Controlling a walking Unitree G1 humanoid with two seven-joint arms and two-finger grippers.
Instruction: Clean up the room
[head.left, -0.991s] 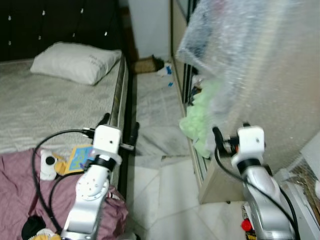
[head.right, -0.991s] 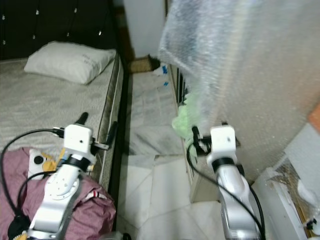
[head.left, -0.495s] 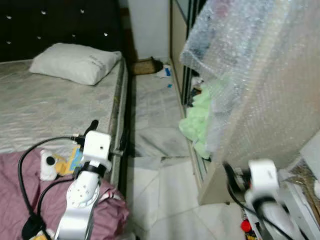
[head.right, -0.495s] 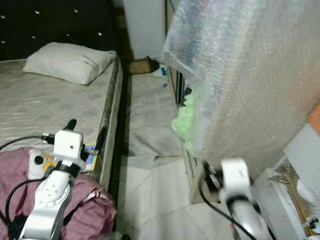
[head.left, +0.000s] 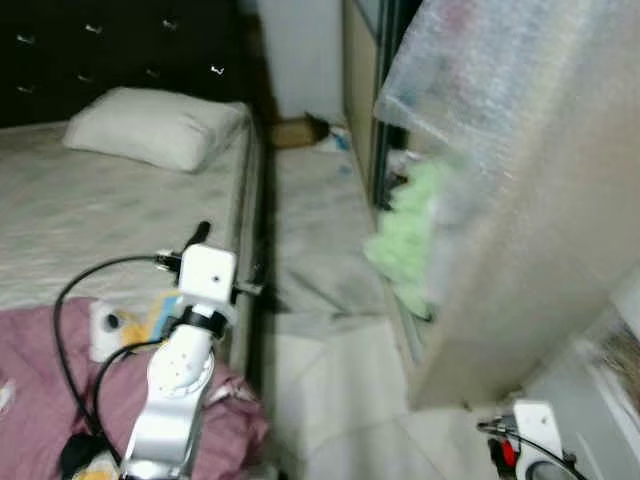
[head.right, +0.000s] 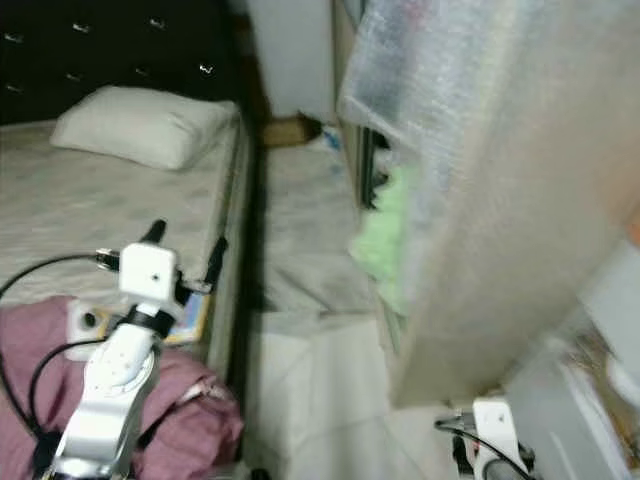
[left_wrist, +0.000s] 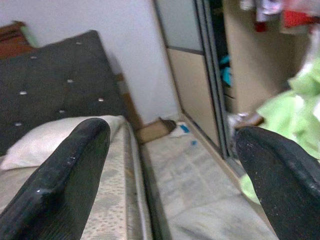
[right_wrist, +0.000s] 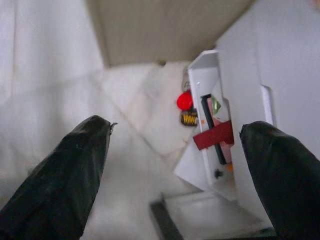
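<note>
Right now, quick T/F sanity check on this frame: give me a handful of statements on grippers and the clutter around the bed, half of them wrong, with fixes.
1. The left gripper is open and holds nothing. True.
2. The white pillow lies on the floor beside the bed. False: it lies on the bed, near the dark headboard.
3. A light green cloth hangs out of the wardrobe on the robot's right. True.
4. The right gripper is shut on a red object. False: its fingers are spread wide over the white floor, holding nothing; the red object lies on the floor below it.
5. The purple blanket covers the pillow. False: it is bunched at the near end of the bed, well apart from the pillow.
</note>
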